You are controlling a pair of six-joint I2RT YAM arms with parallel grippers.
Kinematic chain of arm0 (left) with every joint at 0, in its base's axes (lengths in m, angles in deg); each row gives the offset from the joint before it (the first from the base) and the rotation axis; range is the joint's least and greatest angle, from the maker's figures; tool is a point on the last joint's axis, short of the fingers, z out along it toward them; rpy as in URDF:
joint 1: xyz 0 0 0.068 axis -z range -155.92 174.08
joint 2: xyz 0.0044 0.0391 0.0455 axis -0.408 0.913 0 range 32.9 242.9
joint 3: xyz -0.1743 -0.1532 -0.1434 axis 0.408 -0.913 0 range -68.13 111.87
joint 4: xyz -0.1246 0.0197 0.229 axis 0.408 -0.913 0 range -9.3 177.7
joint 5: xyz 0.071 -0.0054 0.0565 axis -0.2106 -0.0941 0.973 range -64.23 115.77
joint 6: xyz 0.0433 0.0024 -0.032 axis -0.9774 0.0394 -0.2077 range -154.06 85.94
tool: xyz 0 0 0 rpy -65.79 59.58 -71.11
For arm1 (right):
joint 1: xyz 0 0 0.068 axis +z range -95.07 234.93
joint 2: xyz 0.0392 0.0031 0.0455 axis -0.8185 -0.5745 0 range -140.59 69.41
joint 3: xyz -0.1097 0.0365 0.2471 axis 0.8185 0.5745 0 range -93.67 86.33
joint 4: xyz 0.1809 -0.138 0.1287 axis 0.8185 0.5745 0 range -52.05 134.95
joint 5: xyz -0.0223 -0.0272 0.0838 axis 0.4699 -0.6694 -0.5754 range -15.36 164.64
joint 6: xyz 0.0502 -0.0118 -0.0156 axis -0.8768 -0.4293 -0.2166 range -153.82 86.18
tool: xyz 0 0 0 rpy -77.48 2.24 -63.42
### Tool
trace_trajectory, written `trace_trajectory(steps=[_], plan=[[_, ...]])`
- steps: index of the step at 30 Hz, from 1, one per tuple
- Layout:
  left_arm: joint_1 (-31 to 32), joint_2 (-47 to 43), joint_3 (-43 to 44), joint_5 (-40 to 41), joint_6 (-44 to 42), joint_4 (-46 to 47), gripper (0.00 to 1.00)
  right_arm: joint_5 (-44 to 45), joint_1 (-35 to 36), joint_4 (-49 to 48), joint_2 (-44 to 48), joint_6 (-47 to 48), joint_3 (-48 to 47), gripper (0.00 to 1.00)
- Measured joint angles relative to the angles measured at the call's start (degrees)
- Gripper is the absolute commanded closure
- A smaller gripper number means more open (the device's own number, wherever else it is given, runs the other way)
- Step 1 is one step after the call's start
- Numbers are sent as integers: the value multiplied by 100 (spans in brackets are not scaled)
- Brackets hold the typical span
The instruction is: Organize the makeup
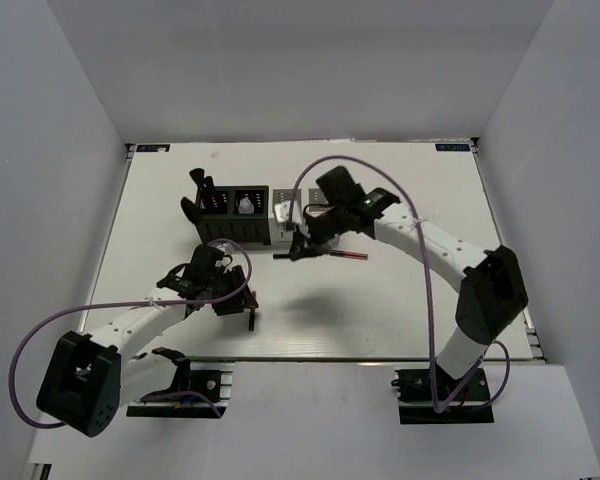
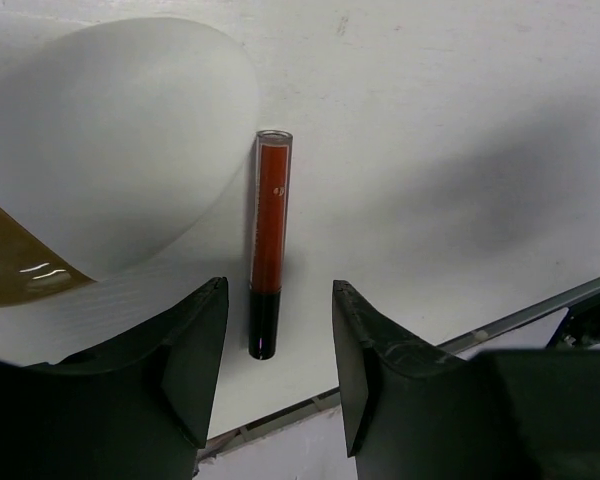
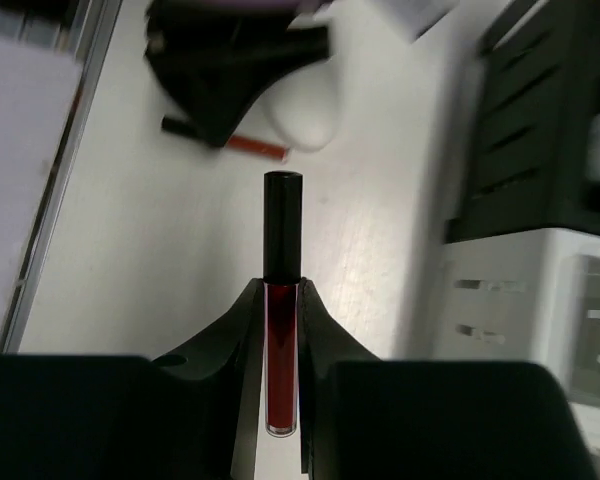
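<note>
Three slim sticks are counted: a red stick (image 1: 350, 256), a dark red stick (image 3: 282, 330) and an orange stick (image 2: 268, 250). Two slotted boxes are seen, a black box (image 1: 230, 228) and a white box (image 3: 510, 270). Two white sponges are counted. The number of black brushes (image 1: 199, 186) cannot be told. Two arms are counted, with a left hand (image 2: 278, 290) and a right hand (image 3: 280, 285).
</note>
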Motion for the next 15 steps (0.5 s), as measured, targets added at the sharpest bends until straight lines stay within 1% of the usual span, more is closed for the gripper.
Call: trace_trajectory(steps=[3, 6, 8, 11, 13, 15], plan=[[2, 149, 0, 59, 0, -2, 44, -354, -284, -407, 238, -555, -286, 100], [2, 192, 0, 101, 2, -9, 44, -678, -566, -1204, 369, -1320, -284, 100], [2, 192, 0, 120, 2, -9, 44, -833, -741, -2083, 411, -1878, -81, 100], [2, 192, -4, 162, 4, -9, 44, -957, -938, -3604, 433, -2745, 492, 100], [2, 192, -24, 190, 7, -2, 44, -984, -1029, -4500, 328, -3265, 807, 100], [7, 192, -50, 221, 9, -13, 45, -992, -1078, -5309, 42, -3757, 846, 100]])
